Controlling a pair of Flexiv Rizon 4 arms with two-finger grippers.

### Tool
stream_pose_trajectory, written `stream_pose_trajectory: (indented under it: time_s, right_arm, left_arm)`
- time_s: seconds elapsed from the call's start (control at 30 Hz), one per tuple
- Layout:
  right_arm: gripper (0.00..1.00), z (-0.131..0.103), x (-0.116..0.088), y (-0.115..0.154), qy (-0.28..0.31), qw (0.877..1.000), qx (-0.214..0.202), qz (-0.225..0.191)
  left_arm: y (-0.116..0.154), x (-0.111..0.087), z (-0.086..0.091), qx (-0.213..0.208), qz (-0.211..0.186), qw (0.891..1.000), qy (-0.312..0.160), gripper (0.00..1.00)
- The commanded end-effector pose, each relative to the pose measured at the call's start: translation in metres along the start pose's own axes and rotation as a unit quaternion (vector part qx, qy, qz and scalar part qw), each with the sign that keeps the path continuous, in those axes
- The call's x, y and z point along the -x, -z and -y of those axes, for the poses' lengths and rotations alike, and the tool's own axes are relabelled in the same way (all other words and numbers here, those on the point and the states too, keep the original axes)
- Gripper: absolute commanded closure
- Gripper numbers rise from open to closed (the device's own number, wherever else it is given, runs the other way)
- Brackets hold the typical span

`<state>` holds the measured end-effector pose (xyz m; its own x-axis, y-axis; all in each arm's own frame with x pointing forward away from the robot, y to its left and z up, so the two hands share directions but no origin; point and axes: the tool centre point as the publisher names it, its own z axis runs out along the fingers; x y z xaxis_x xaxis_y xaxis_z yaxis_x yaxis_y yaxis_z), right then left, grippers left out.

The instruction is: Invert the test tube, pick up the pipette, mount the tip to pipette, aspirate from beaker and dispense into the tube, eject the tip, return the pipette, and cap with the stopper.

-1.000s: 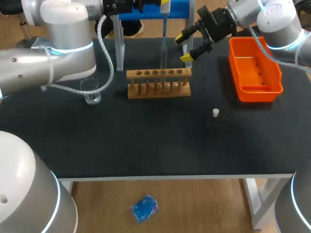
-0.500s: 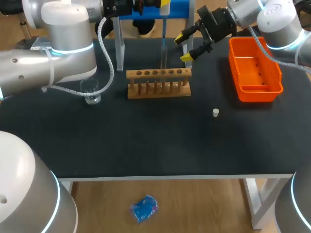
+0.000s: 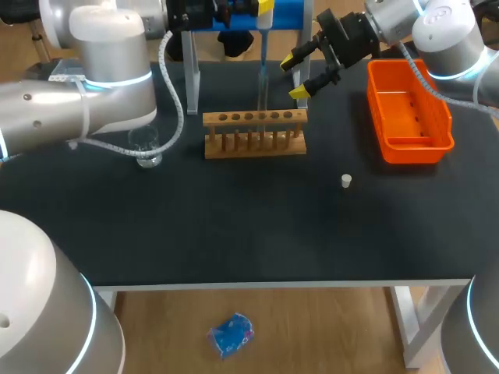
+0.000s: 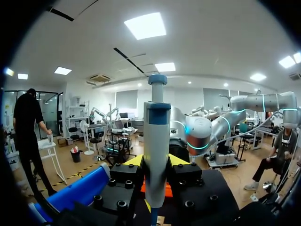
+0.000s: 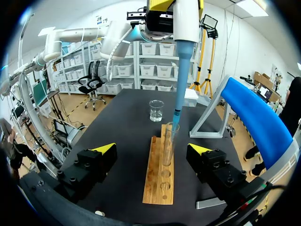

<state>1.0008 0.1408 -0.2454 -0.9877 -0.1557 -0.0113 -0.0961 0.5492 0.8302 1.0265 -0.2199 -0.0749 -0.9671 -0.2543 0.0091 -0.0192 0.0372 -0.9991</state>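
Pipette (image 4: 156,141) sits pinched in left gripper (image 4: 156,161); right gripper (image 5: 153,149) spread, test tube (image 5: 168,143) just ahead.

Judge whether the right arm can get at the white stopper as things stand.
Probably yes: the right gripper is open and empty, and the stopper lies alone, clear of the test tube rack and orange bin.

Orange bin (image 3: 411,144), tan rack (image 3: 255,118), white stopper (image 3: 346,181), black table (image 3: 234,226), grey-and-blue pipette (image 4: 156,141) (2 yellow tips on the right tool (image 3: 295,76))
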Motion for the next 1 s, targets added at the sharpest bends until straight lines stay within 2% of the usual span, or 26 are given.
stream_pose_trajectory:
  time_s: [0.03, 1.0]
  right_arm:
    - [0.0, 0.0, 0.001, 0.001, 0.0, 1.0, -0.001, -0.002]
    - [0.0, 0.0, 0.001, 0.001, 0.0, 1.0, -0.001, -0.002]
  left_arm:
    - [-0.002, 0.002, -0.004, -0.003, -0.001, 1.0, 0.003, 1.0]
    - [-0.003, -0.002, -0.027, -0.004, 0.004, 1.0, 0.025, 1.0]
